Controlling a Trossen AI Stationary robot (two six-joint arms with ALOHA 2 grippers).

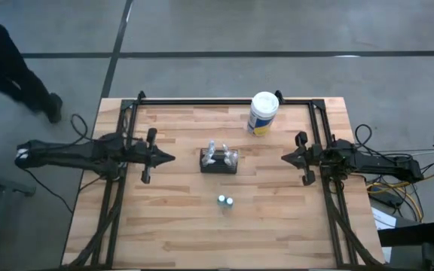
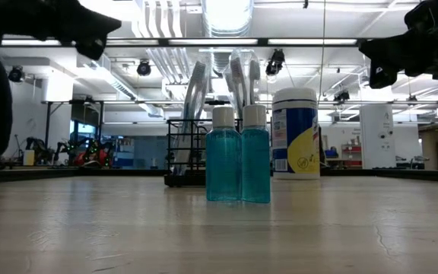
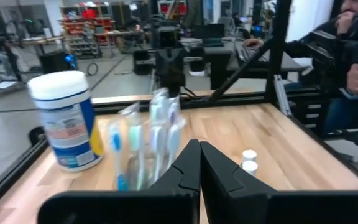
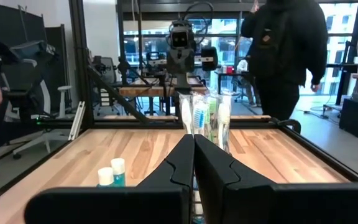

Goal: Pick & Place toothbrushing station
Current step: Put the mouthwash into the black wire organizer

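The toothbrushing station (image 1: 218, 160) is a small black mesh caddy standing on the table's middle, with packaged toothbrushes upright in it (image 3: 145, 146) (image 4: 205, 121) (image 2: 185, 156). My left gripper (image 1: 173, 157) is shut and empty, left of the caddy and above the table. My right gripper (image 1: 283, 157) is shut and empty, right of the caddy, pointing at it. In each wrist view the shut fingers (image 3: 199, 165) (image 4: 194, 163) point at the caddy.
A white canister (image 1: 263, 113) with a yellow-blue label stands at the far side. Two small blue bottles (image 1: 225, 202) with white caps stand near of the caddy. A black frame (image 1: 224, 101) rims the table. People show beyond the table (image 4: 288, 50) (image 3: 353, 62).
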